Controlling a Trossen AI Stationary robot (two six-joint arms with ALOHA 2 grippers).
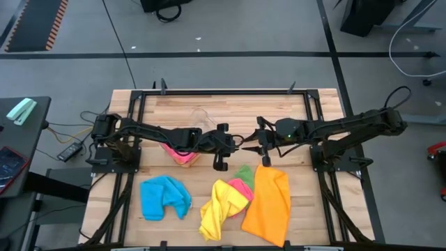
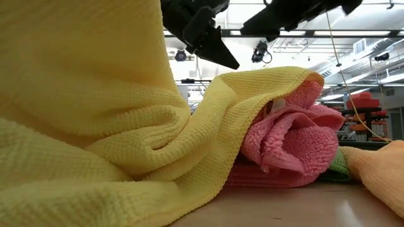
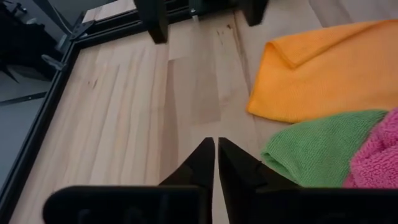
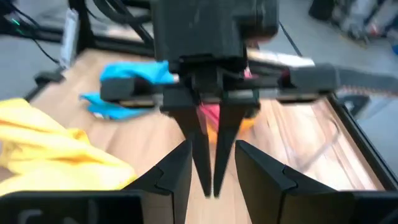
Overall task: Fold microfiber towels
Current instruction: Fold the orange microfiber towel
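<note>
Worktop (image 1: 230, 104) carried the towels along the frame's lower half: orange towel (image 1: 268, 202) lower right, yellow towel (image 1: 219, 209) centre, blue towel (image 1: 164, 197) lower left. Left gripper (image 1: 235, 148) hovered mid-frame, shut and empty. Right gripper (image 1: 249, 144), half open and empty, faced it tip to tip; both could collide if either advanced.

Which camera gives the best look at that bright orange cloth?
The high view: the orange microfiber towel shows whole there, lying flat at the table's front. The left wrist view shows most of it, the low view only a corner, and the right wrist view at most a hidden sliver.
</note>
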